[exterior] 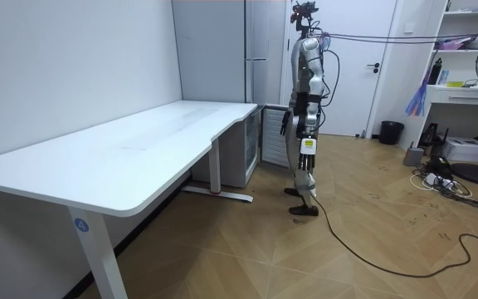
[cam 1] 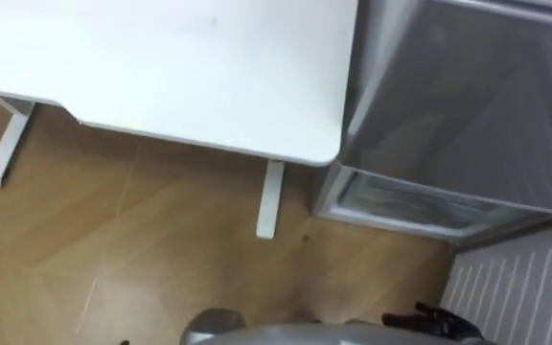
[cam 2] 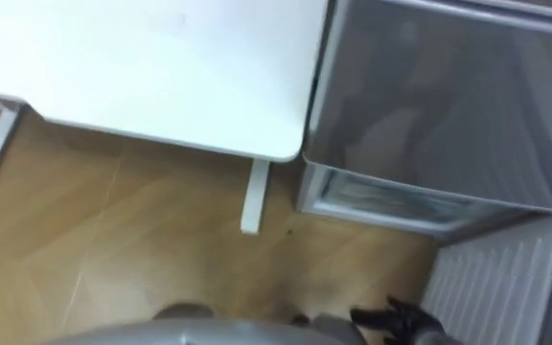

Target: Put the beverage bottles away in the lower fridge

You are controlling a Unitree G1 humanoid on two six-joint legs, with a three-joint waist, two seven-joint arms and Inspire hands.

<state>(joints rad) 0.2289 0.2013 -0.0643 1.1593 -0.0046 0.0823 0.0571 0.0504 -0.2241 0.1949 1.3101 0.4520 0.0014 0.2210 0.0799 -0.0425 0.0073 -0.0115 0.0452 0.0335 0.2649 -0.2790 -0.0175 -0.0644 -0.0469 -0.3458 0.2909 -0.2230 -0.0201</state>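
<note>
- The right hand [cam 1: 435, 320] is dark and sits at the bottom right of the eye views, low over the floor. It is open, and it has nothing in it.
- The left hand [exterior: 306, 160] shows in the room view. It hangs low by the robot's side, near the middle of that frame. It is open.
- Just right of the right hand is the fridge door [cam 1: 517, 284]. It stands open, and its white ribbed inside fills the lower right corner.
- Above the hand, at the middle right, is the lower fridge [cam 1: 402, 205]. It is open, and a pale shelf shows inside.
- Where the drinks are I cannot tell.
- The grey top part of the fridge [cam 1: 487, 86] fills the upper right of the frame.
- The white counter [cam 1: 161, 67] fills the upper left. Its rounded corner is just beside the fridge.
- A white counter leg [cam 1: 270, 197] comes down to the brown wood floor [cam 1: 113, 249] in the middle of the frame.
- In the room view the robot stands upright in front of the open fridge door, at the far end of the counter.
- A white room door [exterior: 357, 66] is behind the robot, at the upper right.
</note>
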